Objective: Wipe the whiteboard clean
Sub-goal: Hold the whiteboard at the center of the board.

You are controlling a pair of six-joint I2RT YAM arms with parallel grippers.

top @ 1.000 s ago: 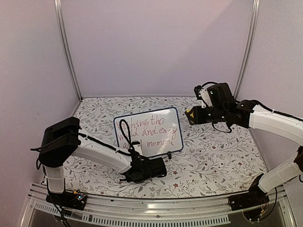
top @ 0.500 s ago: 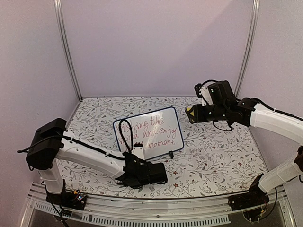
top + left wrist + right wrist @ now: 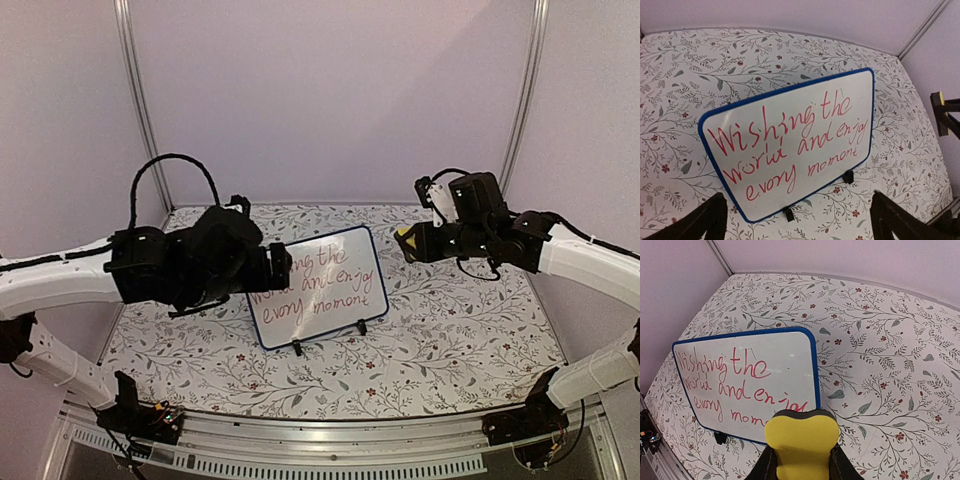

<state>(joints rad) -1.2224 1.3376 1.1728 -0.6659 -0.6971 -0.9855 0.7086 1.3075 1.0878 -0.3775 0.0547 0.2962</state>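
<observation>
On my overhead feed the whiteboard (image 3: 320,288) stands near the middle of the floral worktop (image 3: 450,345), propped on two small black feet (image 3: 297,349) and leaning back. Its long edge runs roughly from 8 o'clock to 2 o'clock. It has a thin blue frame, and red handwriting covers the face. I read it as "Wishing the world and enjoy every moment", and all three lines are unsmudged.

My left end effector (image 3: 278,263) is raised above the worktop at the board's 9 o'clock side. From overhead its black wrist covers the board's left edge. In the left wrist camera the two dark fingers (image 3: 707,222) sit in the bottom corners of the picture, spread wide with nothing between them. The board lies ahead of them at 12 o'clock and they are not touching it.

My right end effector (image 3: 405,243) hangs in the air at about 2 o'clock from the board, just off its upper right corner and clear of it. It is pinching the yellow eraser (image 3: 801,442), which has a dark layer along its top edge. In the right wrist camera the fingers (image 3: 840,467) press on both sides of the block at 6 o'clock in the picture. The writing shows beyond it toward 10 o'clock.
</observation>
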